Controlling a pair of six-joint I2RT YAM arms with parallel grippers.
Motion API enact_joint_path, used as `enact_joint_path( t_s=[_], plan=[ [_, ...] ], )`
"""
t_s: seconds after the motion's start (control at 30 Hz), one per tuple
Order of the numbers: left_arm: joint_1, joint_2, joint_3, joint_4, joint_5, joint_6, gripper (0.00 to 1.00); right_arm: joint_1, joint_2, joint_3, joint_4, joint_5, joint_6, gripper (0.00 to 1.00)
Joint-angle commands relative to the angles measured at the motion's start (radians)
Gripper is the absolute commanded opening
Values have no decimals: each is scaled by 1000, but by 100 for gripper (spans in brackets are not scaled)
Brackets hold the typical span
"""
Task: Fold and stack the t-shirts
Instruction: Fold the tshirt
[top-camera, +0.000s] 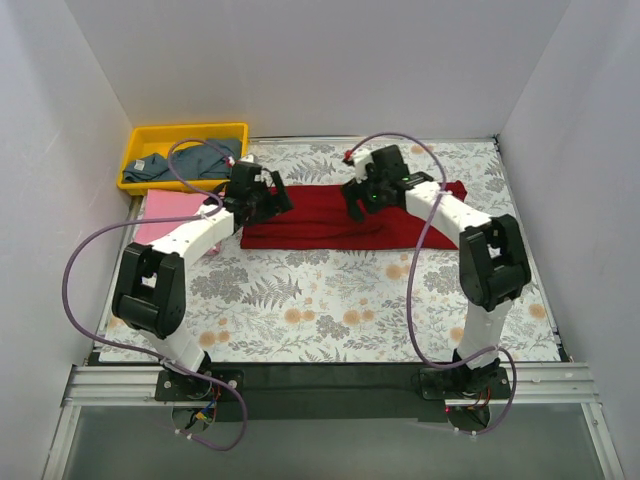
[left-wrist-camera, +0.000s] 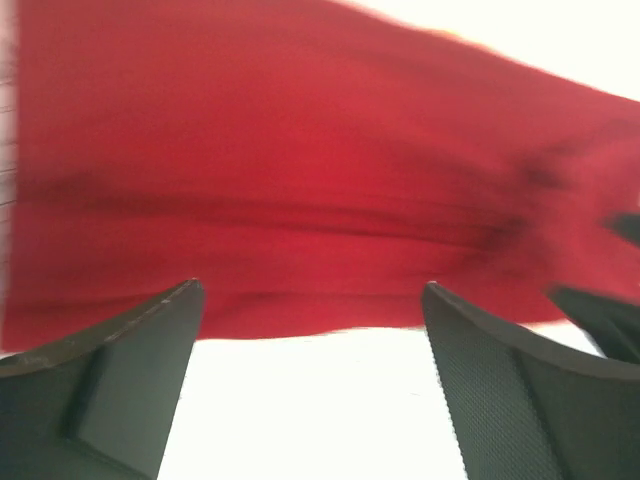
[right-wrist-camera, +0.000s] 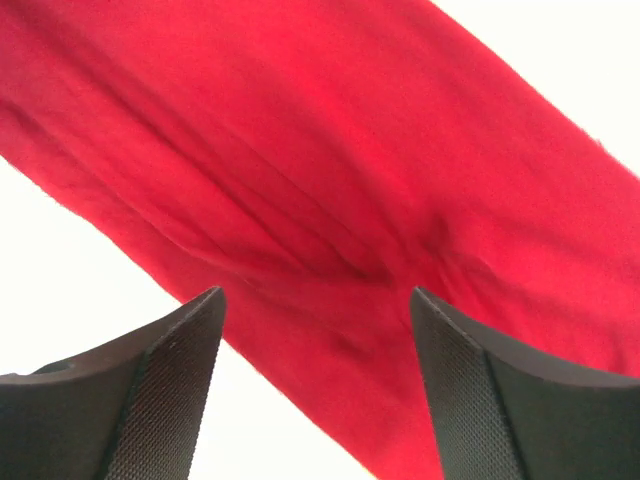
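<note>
My left gripper (top-camera: 262, 200) stands over the left end of the dark red t-shirt (top-camera: 325, 225), and my right gripper (top-camera: 362, 198) over its right half. In both wrist views my jaws are spread wide, holding nothing, with red cloth beyond the fingertips. I cannot tell whether they touch the cloth. The dark red t-shirt lies as 1 long band across the far half of the floral table cover (top-camera: 330, 300). The pink t-shirt (top-camera: 165, 215) lies flat at the left edge. The blue-grey t-shirt (top-camera: 180, 163) lies in the yellow bin (top-camera: 185, 130) at the far left corner.
</note>
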Motion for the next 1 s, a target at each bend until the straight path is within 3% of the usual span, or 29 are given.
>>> enact_joint_path(
  t_s=[0.0,0.37,0.97],
  plan=[
    [65,-42,-109,-66,-61,41,79,99,68,96,-1,141,-208,70],
    [74,17,-123,-60,-127,109,46,229,217,195,-72,221,-353,70],
    [76,105,-163,-130,-161,87,33,243,209,170,-118,196,-379,69]
  ],
)
